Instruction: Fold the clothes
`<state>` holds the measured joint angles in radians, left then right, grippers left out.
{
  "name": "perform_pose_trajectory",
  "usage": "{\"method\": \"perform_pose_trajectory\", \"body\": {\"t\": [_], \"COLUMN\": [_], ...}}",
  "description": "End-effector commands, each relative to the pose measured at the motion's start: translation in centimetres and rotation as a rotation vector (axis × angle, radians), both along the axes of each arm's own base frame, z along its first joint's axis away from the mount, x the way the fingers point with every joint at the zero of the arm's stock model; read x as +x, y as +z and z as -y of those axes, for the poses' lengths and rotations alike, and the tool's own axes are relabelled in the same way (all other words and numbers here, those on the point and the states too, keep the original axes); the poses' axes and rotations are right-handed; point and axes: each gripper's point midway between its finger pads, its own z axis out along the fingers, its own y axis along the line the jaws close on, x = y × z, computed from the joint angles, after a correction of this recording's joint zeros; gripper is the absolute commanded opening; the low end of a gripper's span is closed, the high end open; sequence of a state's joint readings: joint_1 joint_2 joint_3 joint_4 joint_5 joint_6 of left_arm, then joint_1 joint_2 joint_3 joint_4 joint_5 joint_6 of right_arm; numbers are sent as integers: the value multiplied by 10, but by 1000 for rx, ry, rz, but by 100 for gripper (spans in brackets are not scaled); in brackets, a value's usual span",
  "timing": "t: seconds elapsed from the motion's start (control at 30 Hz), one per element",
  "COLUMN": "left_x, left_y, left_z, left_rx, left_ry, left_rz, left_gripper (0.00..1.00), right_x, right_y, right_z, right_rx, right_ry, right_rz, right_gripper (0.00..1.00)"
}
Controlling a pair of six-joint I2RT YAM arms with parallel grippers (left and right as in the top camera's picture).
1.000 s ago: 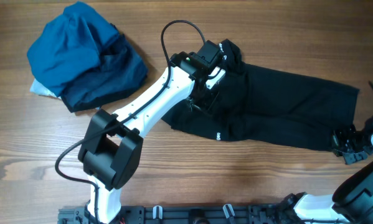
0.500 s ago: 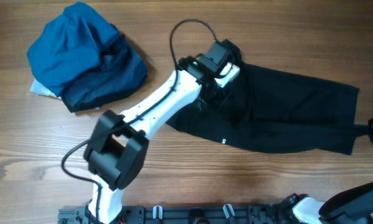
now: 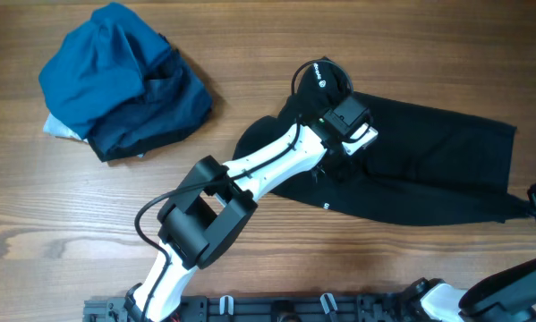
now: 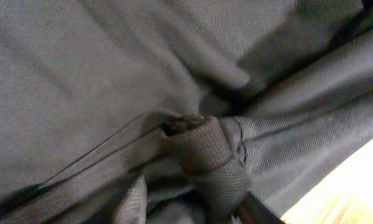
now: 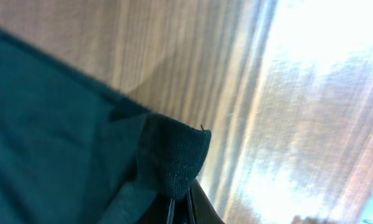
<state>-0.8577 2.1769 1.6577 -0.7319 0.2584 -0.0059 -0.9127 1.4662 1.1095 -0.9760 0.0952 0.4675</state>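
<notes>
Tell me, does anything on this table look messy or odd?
The large black soft shirt lies slanted and rumpled, its fabric bunched at the left gripper. A bright-blue and navy heap of garments sits crumpled nearby.

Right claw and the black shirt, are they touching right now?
Touching. The right wrist view shows a corner of the black shirt pinched in the shut right claw, with no gap between them.

A warm brown wood-grain table (image 3: pixel 411 36) fills the view, evenly lit.
</notes>
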Motion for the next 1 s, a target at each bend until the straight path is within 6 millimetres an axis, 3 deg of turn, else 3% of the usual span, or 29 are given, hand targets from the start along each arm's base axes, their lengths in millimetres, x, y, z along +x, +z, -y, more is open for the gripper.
{"method": "perform_pose_trajectory", "body": {"t": [0.0, 0.17, 0.3, 0.4, 0.53, 0.77, 0.83, 0.97], "left_x": [4, 5, 16, 18, 25, 44, 41, 14], "left_y": [-7, -8, -15, -13, -2, 36, 37, 46], "left_z": [-6, -7, -33, -42, -47, -69, -61, -18], "left_rx": [23, 28, 152, 170, 155, 106, 45, -148], "left_ry": [12, 15, 58, 73, 93, 163, 150, -60], "left_rz": [3, 8, 62, 49, 61, 78, 30, -41], "left_gripper": [38, 36, 27, 46, 47, 74, 77, 80], "right_x": [-18, -17, -6, 0, 1, 8, 8, 10], "right_y": [-10, -27, -41, -41, -41, -42, -42, -42], "right_z": [3, -7, -13, -13, -13, -17, -16, -17], "right_rx": [-12, 7, 1, 2, 1, 24, 22, 28], "right_ry": [-43, -11, 26, 34, 35, 45, 46, 48], "right_rz": [-117, -153, -126, -103, -96, -63, -61, -52], "right_gripper": [6, 8, 8, 8, 8, 8, 8, 8]}}
